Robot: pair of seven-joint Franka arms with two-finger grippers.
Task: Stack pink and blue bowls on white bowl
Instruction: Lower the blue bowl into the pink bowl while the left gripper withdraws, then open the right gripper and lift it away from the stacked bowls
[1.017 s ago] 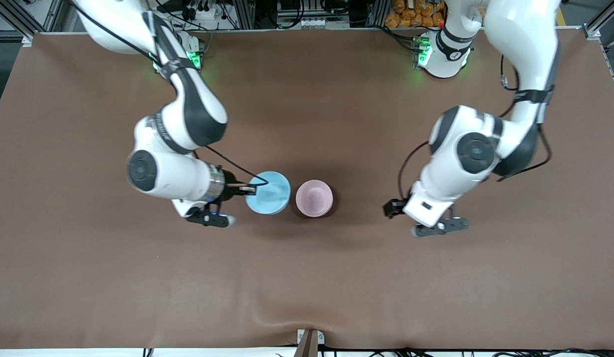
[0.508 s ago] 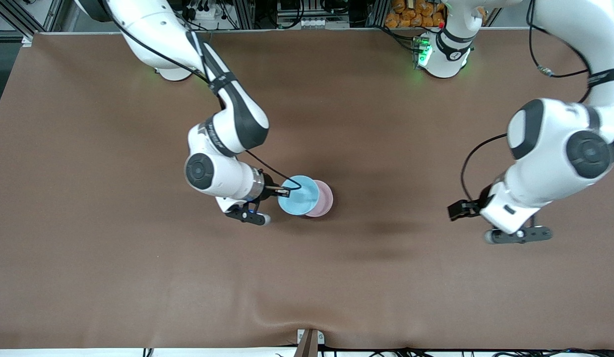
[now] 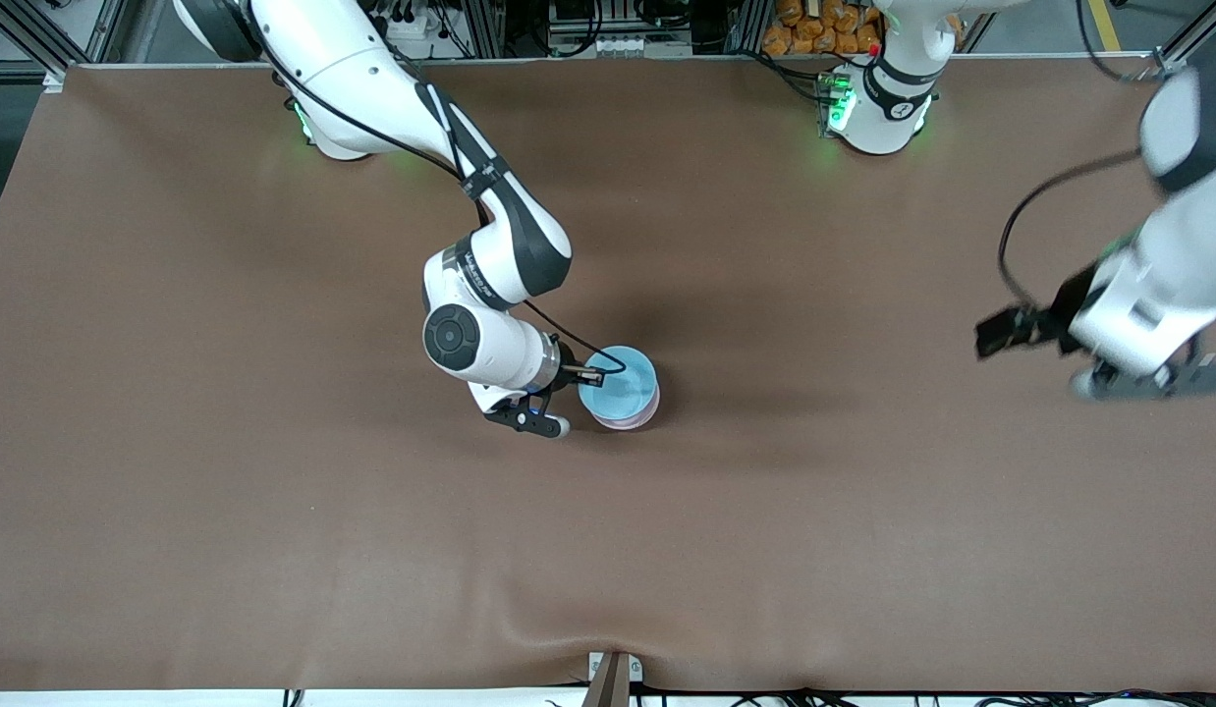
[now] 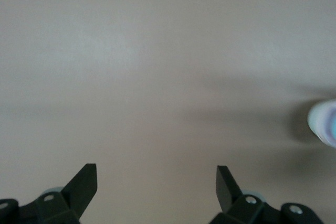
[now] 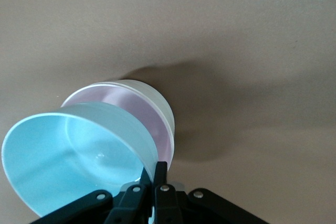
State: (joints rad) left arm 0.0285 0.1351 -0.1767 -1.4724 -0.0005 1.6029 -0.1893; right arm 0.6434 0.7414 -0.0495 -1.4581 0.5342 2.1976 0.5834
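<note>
While the front view shows only the blue bowl point(image 3: 619, 394) covering a sliver of pink, the right wrist view reveals the stack: the pink bowl point(image 5: 137, 109) nested in the white bowl point(image 5: 155, 102), with the glossy round blue bowl tilted above them. The right gripper point(image 3: 585, 377) pinches the blue bowl's rim over the stack, near mid-table point(image 3: 274, 511). The left gripper point(image 4: 156, 188) hangs with fingers spread over bare brown mat, well apart from the stack toward the left arm's end.
</note>
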